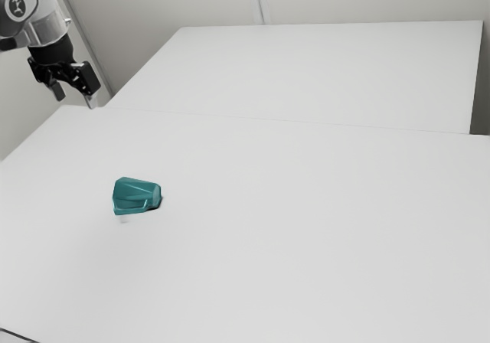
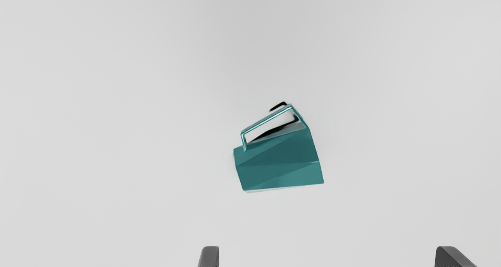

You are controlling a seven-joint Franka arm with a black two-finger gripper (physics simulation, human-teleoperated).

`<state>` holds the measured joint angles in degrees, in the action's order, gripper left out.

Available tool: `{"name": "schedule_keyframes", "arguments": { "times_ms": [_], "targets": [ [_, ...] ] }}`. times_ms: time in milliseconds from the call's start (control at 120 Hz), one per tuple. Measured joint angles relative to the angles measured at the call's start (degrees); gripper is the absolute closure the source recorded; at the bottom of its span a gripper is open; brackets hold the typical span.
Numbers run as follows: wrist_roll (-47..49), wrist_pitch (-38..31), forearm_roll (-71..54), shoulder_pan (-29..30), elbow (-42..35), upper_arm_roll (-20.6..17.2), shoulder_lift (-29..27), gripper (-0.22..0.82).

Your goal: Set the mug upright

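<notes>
While nothing is gripped by the open claw [image 1: 76,100], the mug [image 2: 278,159] is tipped on its side, its righting left undone.

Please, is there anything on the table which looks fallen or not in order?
Yes, the teal mug is lying on its side on the white table, though a mug normally stands on its base. I see no clear spill or damage.
</notes>
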<state>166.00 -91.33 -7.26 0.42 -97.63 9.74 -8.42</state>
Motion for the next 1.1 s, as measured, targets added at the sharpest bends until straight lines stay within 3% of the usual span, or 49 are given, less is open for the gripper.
{"name": "schedule_keyframes", "arguments": {
  "times_ms": [175,383,508,675,1100],
  "targets": [
    [0.0,-0.2,0.0,0.9,-1.4,-0.1,-0.5,0.0],
    [0.0,-0.7,5.1,9.6,-6.3,-0.1,0.1,0.0],
    [0.0,-1.1,15.6,17.5,-7.1,-0.1,5.2,0.0],
    [0.0,-3.8,25.9,23.5,-6.9,-0.1,12.4,0.0],
    [0.0,-9.7,42.4,24.9,-6.8,-0.1,24.5,0.0]
  ]
}}
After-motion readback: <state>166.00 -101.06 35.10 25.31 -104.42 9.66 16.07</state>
